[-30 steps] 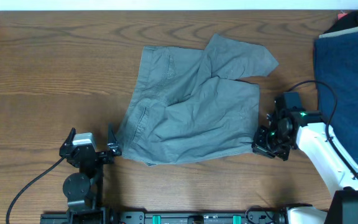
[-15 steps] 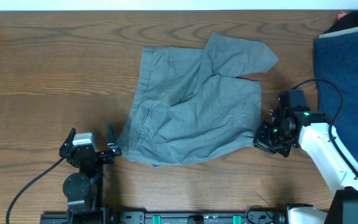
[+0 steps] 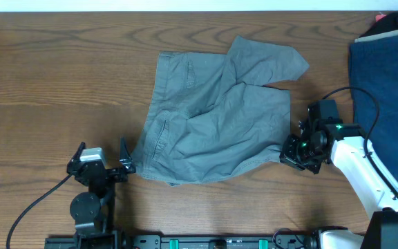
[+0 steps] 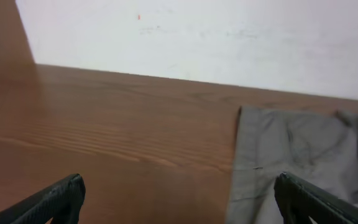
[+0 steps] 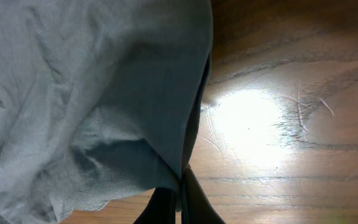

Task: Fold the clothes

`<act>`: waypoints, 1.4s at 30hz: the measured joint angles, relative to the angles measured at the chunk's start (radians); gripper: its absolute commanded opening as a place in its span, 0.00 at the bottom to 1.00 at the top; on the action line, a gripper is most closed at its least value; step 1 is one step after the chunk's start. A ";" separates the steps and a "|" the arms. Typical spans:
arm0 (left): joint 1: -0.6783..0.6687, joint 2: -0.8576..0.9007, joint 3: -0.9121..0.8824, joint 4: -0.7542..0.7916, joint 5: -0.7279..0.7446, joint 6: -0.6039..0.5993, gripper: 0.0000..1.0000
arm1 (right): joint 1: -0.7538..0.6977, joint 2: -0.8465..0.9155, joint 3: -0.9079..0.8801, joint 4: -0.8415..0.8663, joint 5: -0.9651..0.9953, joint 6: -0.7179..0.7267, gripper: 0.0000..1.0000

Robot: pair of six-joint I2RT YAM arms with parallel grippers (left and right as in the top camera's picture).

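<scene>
At the near left of the table (image 3: 40, 83) the left gripper (image 3: 102, 148) was held raised with its jaws spread wide and nothing between them. Its right finger showed just beside the near left corner of the shorts (image 3: 216, 121) from above; whether it touched the cloth could not be told. From the left wrist camera, both dark fingertips (image 4: 58, 199) showed at the bottom corners of the view. Bare wood lay between them, the shorts' straight edge lay ahead to the right, and a white wall (image 4: 197, 37) stood behind the table.

The shorts lay in the middle of the table, grey and rumpled. The waistband ran down the left side, with a stitched pocket line near it. One leg was turned up and back toward the far right. The other spread toward the near right, creased and not flat.

At the near right corner of that leg the right gripper (image 3: 285, 156) was closed tight on the hem. From the right wrist camera, its fingers (image 5: 163, 208) met in a narrow point at the bottom of the view, with the cloth's edge pinched at them. The fabric hung in folds to the left, and a bright glare lay on the wood to the right.

A black cable (image 3: 365, 100) looped above the white right arm. At the far right a blue garment (image 3: 385, 83) lay on the table, well apart from the shorts and partly under the arm.
</scene>
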 measured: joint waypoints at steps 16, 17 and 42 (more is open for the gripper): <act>0.000 0.058 0.111 -0.080 0.382 -0.241 0.98 | 0.000 0.000 0.000 0.024 -0.002 0.024 0.03; 0.000 0.083 0.148 -0.097 0.389 -0.231 0.98 | 0.000 0.000 0.000 0.025 -0.002 0.025 0.04; 0.000 1.200 0.995 -1.016 0.283 -0.188 0.95 | 0.000 -0.001 0.001 0.029 -0.004 0.026 0.06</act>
